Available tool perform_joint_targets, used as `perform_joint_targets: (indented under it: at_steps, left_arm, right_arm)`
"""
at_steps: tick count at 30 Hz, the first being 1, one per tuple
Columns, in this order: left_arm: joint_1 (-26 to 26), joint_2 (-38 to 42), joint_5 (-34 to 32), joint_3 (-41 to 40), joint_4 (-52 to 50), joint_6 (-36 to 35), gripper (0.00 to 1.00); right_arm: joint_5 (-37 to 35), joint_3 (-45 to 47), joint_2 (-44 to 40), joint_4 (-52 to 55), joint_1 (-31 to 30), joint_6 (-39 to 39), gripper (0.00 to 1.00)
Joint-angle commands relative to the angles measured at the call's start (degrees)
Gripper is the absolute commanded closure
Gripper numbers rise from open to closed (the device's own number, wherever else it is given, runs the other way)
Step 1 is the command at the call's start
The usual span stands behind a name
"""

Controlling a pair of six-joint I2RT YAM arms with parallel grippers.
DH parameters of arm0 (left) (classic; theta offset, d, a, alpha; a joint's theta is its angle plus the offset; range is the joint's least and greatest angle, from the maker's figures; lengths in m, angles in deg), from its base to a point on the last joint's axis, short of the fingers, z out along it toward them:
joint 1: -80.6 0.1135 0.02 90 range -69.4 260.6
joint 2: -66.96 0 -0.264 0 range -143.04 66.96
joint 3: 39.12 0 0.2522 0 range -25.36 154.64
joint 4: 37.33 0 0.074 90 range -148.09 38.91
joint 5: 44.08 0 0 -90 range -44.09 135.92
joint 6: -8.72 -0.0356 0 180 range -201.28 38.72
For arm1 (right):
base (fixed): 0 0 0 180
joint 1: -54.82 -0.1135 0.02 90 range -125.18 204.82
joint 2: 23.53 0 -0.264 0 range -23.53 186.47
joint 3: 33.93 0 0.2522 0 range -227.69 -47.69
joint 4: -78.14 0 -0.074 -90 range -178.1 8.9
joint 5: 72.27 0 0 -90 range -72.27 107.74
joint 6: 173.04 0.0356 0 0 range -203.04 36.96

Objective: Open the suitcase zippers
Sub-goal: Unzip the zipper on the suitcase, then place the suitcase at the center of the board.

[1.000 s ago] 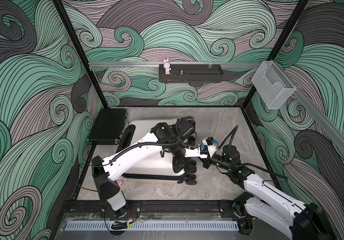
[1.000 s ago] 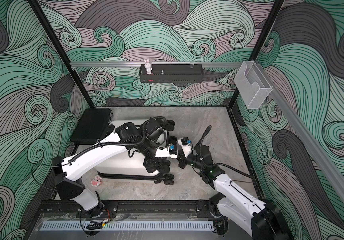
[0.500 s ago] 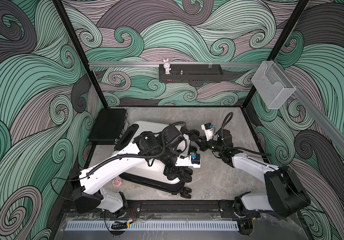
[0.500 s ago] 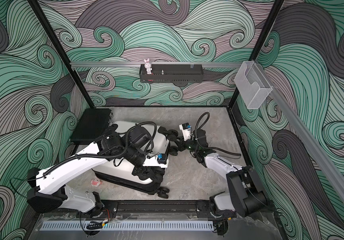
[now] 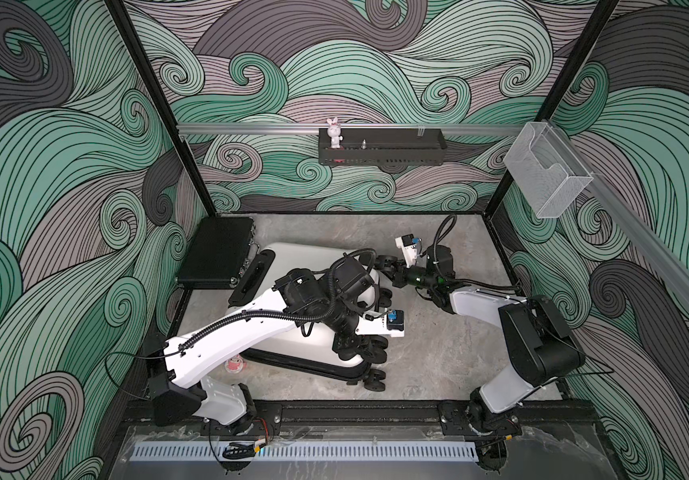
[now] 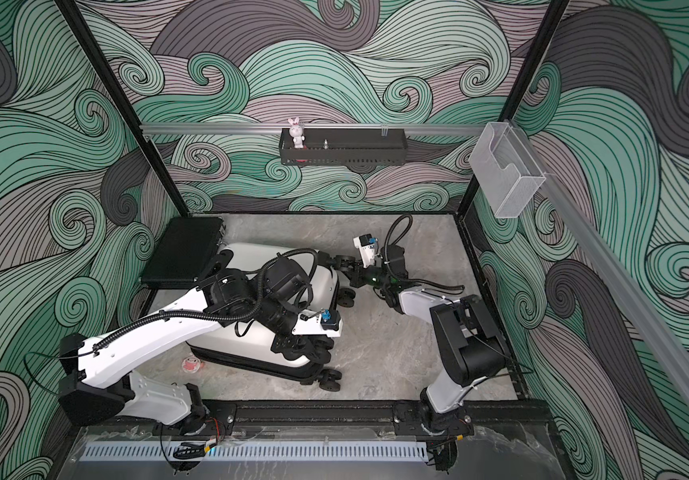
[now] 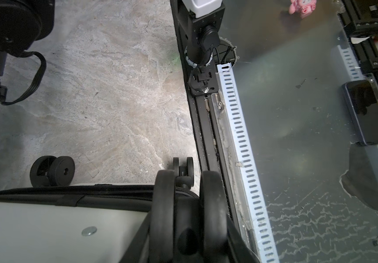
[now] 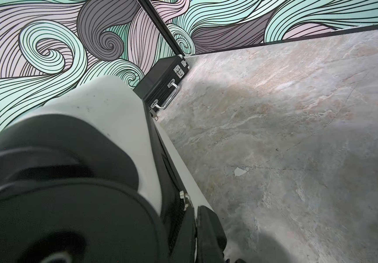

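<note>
The white suitcase lies flat on the stone floor, turned askew, with its wheels to the right. Its zippers show as a black band round the seam. My left gripper reaches over the case and is shut on the black wheel mount at the near right corner. My right gripper sits at the far right corner, jaws a thin slit apart with nothing between them. A silver zipper pull lies just past its fingertips.
A flat black briefcase lies against the far left wall, touching the case's handle end. A small pink toy sits by the case's near edge. The black base rail runs along the front. Case wheels stick out.
Over the second the case swung round with my left gripper, its wheel end coming nearer the front. My right arm moved up to the far right corner, and its jaws have just parted slightly.
</note>
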Motion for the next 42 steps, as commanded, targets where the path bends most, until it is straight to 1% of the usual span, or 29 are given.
perform_joint_targets:
  at_steps: [1,3,5,8,10,11,13,14,15,16,18,19,22,24,26,28,30,33,35,37,39,42]
  left_arm:
    - [-1.31,2.41,-6.32,0.82,5.35,5.27,0.94]
    - [-1.19,3.24,-11.45,-1.03,7.29,4.71,0.93]
    - [-1.12,3.48,-13.67,-2.45,8.67,3.75,0.92]
    - [-0.88,2.18,-15.32,-2.96,10.23,3.90,0.90]
    - [-0.61,1.17,-17.47,-2.91,12.06,4.72,0.88]
    - [-0.41,0.55,-18.55,-2.87,13.17,5.16,0.85]
    - [0.47,-0.24,-19.39,-1.90,13.98,5.81,0.74]
    - [0.96,-0.24,-19.59,-1.02,13.84,6.43,0.62]
    - [1.53,-0.24,-19.53,0.03,13.33,7.21,0.46]
    - [1.88,-0.24,-19.51,0.80,12.81,7.73,0.40]
    - [2.59,0.18,-21.17,1.51,12.15,9.06,0.33]
    - [2.87,1.17,-22.04,1.27,12.19,9.75,0.30]
    - [4.20,5.57,-23.97,-1.50,13.01,12.34,0.20]
    - [5.17,9.30,-25.52,-4.41,14.48,14.58,0.19]
    - [6.01,13.76,-27.82,-8.14,16.38,16.70,0.18]
    - [6.58,17.59,-29.61,-10.99,17.08,18.83,0.18]
    - [7.12,21.10,-30.71,-13.73,17.51,20.55,0.18]
    - [7.38,24.85,-31.22,-16.78,17.81,21.62,0.18]
    - [7.39,26.21,-31.82,-18.12,17.74,22.35,0.18]
    - [7.50,26.72,-32.24,-18.84,17.60,23.16,0.18]
    - [7.44,27.02,-31.99,-19.38,17.62,23.70,0.18]
    - [7.44,27.04,-31.56,-19.92,17.99,24.32,0.18]
  right_arm:
    - [-5.31,1.19,-4.13,2.55,1.99,-1.96,0.64]
    - [-6.94,2.55,-8.84,7.39,3.13,-4.79,0.54]
    - [-8.13,4.33,-13.55,10.94,3.83,-7.10,0.48]
    - [-8.98,6.91,-21.76,15.40,4.36,-10.18,0.46]
    - [-8.27,8.24,-26.99,18.09,4.31,-11.77,0.44]
    - [-7.50,8.85,-29.72,19.65,4.35,-12.99,0.43]
    - [-6.12,9.45,-34.76,23.32,4.23,-15.32,0.38]
    - [-4.97,9.64,-37.28,25.42,4.30,-16.66,0.34]
    - [-3.30,9.73,-39.62,27.72,4.24,-18.24,0.34]
    - [-0.94,9.55,-41.63,29.84,4.38,-19.92,0.33]
    - [5.82,9.53,-45.79,33.62,4.19,-24.20,0.32]
    - [7.95,9.47,-47.70,35.04,4.22,-24.89,0.31]
    - [10.98,9.12,-52.63,39.00,4.19,-25.74,0.25]
    - [14.10,9.03,-55.48,41.31,4.18,-26.86,0.21]
    - [18.69,8.71,-58.11,45.21,3.79,-29.65,0.19]
    - [22.19,7.83,-59.94,51.42,2.97,-34.71,0.18]
    - [22.65,6.63,-60.98,60.00,1.40,-39.97,0.18]
    - [21.52,5.31,-60.66,68.08,-1.17,-45.59,0.18]
    - [19.68,5.07,-59.79,70.13,-3.62,-47.42,0.18]
    - [16.55,5.45,-58.90,69.47,-6.44,-47.57,0.18]
    - [13.17,6.18,-57.72,67.16,-9.72,-47.41,0.17]
    - [9.02,6.81,-54.72,63.34,-13.07,-46.99,0.18]
